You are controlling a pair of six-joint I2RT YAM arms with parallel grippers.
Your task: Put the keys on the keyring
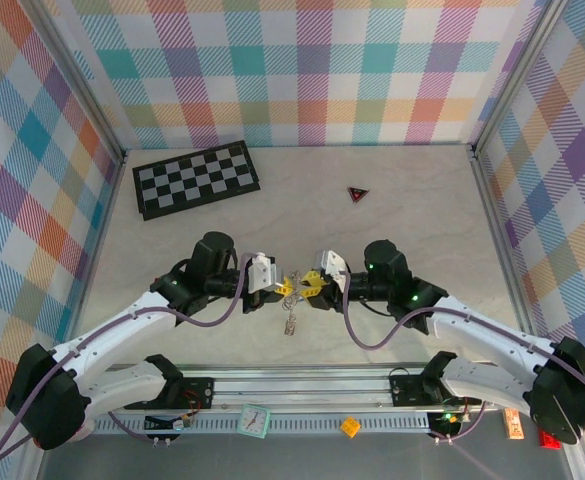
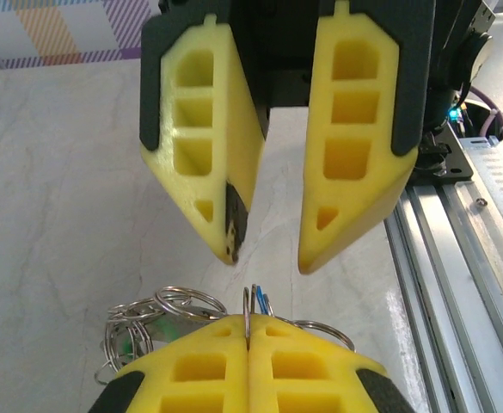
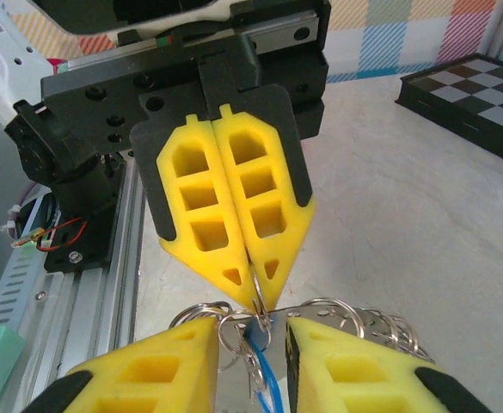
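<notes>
My two grippers meet tip to tip over the middle of the table. The left gripper (image 1: 284, 287) (image 2: 248, 325) is shut, and a thin silvery ring stands edge-on in its tips. That ring belongs to the keyring (image 3: 380, 320), a bunch of metal loops on a flat band that hangs below (image 1: 290, 322). A blue wire (image 3: 266, 379) dangles from the pinched ring; a patch of green (image 2: 132, 341) shows among the loops. The right gripper (image 1: 310, 283) (image 3: 251, 331) is open, with one finger on each side of the blue wire and its small rings.
A black-and-white checkerboard (image 1: 196, 179) lies at the back left and a small dark triangle (image 1: 358, 194) at the back right. The aluminium rail (image 1: 302, 388) with both arm bases runs along the near edge. Plaid walls close in three sides.
</notes>
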